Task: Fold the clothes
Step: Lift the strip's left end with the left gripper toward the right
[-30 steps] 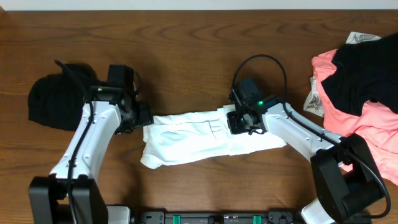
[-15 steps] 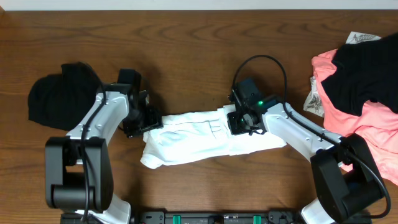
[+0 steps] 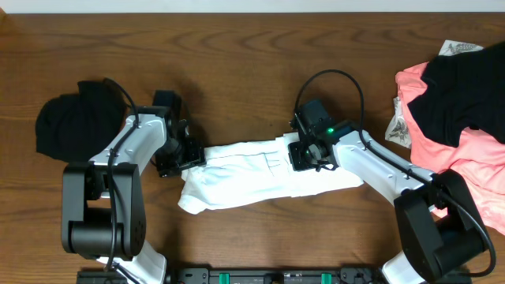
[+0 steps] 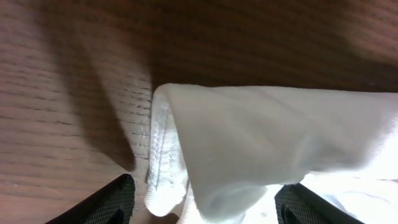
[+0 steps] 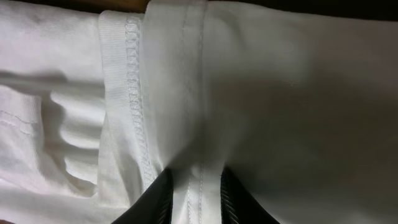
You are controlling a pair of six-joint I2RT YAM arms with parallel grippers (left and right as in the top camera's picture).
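Observation:
A white garment (image 3: 252, 175) lies rumpled in a long strip across the table's middle. My left gripper (image 3: 187, 155) is at its left end, open, with its two fingers either side of the bunched white edge (image 4: 205, 149). My right gripper (image 3: 304, 155) is on the garment's upper right part, slightly open over a seamed fold of the white cloth (image 5: 193, 180). A black garment (image 3: 71, 118) lies in a heap at the far left.
A pile of clothes sits at the right edge: a coral pink piece (image 3: 465, 150), a black piece (image 3: 458, 95) on top and a patterned white one (image 3: 398, 126) under them. Bare wooden table (image 3: 237, 63) stretches behind the arms.
My left arm has come down at the white garment's left end. The right gripper has kept still on the cloth.

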